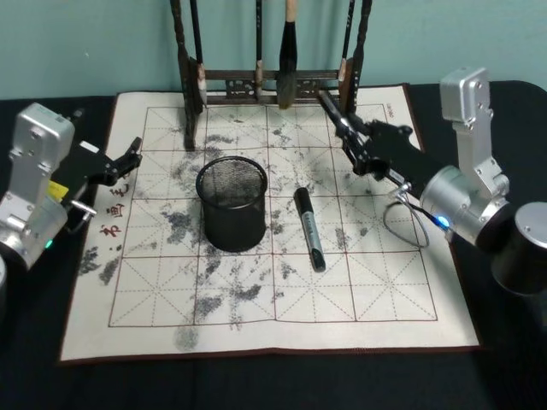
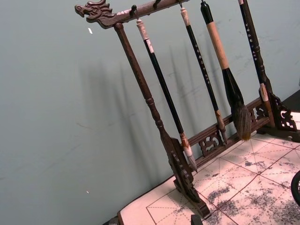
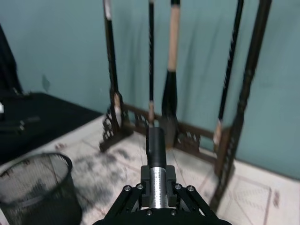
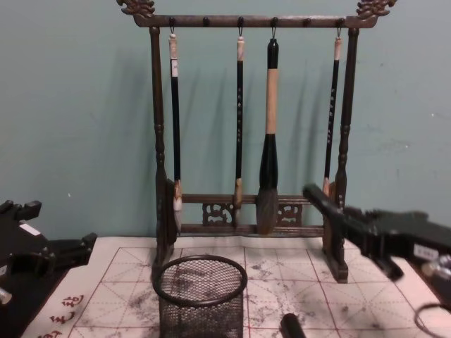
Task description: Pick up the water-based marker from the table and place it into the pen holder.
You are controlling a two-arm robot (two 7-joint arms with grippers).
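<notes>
Marker (image 1: 309, 229) lies flat near the centre of the table (image 1: 256, 384), just beside the pen holder (image 1: 231, 226) on its right-edge side, not touching. Right tool (image 1: 326, 102) is closed on another marker near the far edge, by the brush rack (image 1: 256, 85). Left tool (image 1: 132, 154) is parked at the left edge; can't tell its opening.

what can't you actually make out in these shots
The marker: barrel print too small to read in the head view; the chest view's bottom edge cuts off all but one end.
The pen holder: base cut off by the chest view's bottom edge; left wrist view's right edge leaves just a bit of rim.
The brush rack: top cut off by the head view's upper edge.
The red characters: too small to read, head view.
</notes>
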